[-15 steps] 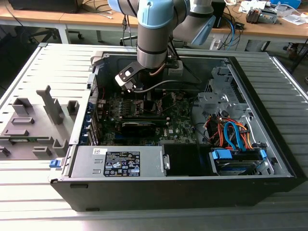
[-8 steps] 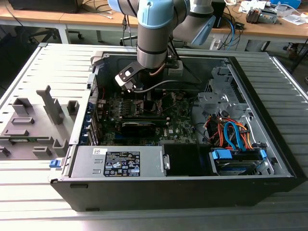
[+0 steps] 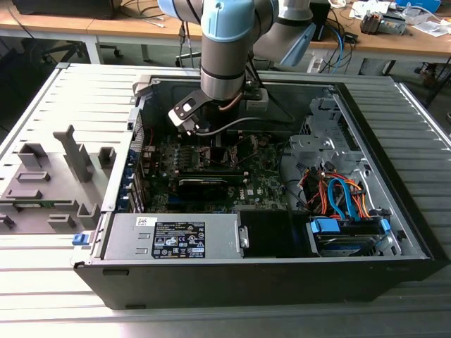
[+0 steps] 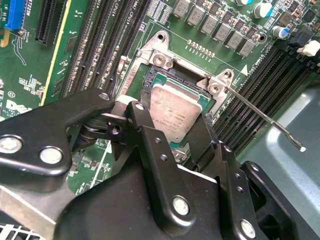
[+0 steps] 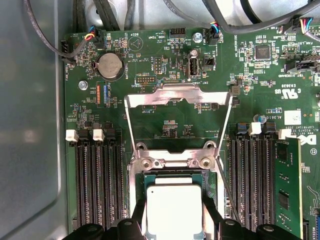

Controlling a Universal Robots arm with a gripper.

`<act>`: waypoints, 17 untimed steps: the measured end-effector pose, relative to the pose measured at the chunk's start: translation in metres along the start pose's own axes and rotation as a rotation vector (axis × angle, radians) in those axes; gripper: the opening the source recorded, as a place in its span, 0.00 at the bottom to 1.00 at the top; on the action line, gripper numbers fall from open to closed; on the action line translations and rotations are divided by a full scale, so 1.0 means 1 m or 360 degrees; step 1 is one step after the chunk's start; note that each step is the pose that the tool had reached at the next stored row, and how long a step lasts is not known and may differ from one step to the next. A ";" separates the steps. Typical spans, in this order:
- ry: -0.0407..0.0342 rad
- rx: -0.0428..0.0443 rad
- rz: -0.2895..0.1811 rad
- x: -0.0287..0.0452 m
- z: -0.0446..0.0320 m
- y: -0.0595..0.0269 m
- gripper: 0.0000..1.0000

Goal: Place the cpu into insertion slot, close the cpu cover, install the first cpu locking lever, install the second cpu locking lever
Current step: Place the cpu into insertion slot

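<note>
Firstly, at the exterior view's left, grey moulded fixtures (image 3: 49, 186) stand on the slatted worktop (image 3: 42, 296). Next along is the open computer case (image 3: 282, 282), lying on its side. Its power supply (image 3: 173, 236) sits nearest the camera, with the green motherboard (image 3: 261, 186) behind it. My arm (image 3: 225, 42) reaches down over the board at about the middle of the case. Toward the exterior view's right, blue and orange cables (image 3: 338, 193) run among the drive bays.

Findings at the socket, from both wrist views:

- **Jaws:** my jaws pinch the cpu (image 4: 175, 107) by two opposite edges, one bearing on each side.
- **Cpu position:** the cpu lies square within the metal rim of the insertion slot (image 4: 142, 60), silver top upward. I cannot tell whether it is fully seated.
- **Cover:** in the first wrist view the cpu cover (image 5: 178, 94) stands swung open beyond the slot. It is hinged beside two screws, and bare board shows through its window.
- **Lever:** in the second wrist view one thin locking lever (image 4: 265, 119) juts out unlatched from the slot's corner, passing over the memory slots (image 4: 260, 70).
</note>
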State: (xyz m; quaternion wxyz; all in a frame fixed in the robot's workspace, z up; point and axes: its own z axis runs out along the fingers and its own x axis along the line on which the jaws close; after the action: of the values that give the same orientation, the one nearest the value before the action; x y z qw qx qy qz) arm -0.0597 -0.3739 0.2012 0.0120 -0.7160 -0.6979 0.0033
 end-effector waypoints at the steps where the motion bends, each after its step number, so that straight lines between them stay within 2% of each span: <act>1: 0.0000 0.0000 0.0000 0.0000 -0.0001 0.0000 0.53; 5: 0.0000 0.0000 0.0000 0.0000 -0.0030 -0.0001 0.53; 10: 0.0000 0.0000 0.0001 0.0000 -0.0030 -0.0001 0.53; 13: 0.0001 0.0000 0.0052 0.0000 -0.0024 -0.0001 0.53; 17: 0.0001 -0.0001 0.0053 -0.0002 -0.0017 0.0002 0.53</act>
State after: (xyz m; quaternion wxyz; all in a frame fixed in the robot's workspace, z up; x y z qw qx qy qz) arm -0.0595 -0.3741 0.2029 0.0121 -0.7276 -0.6859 0.0031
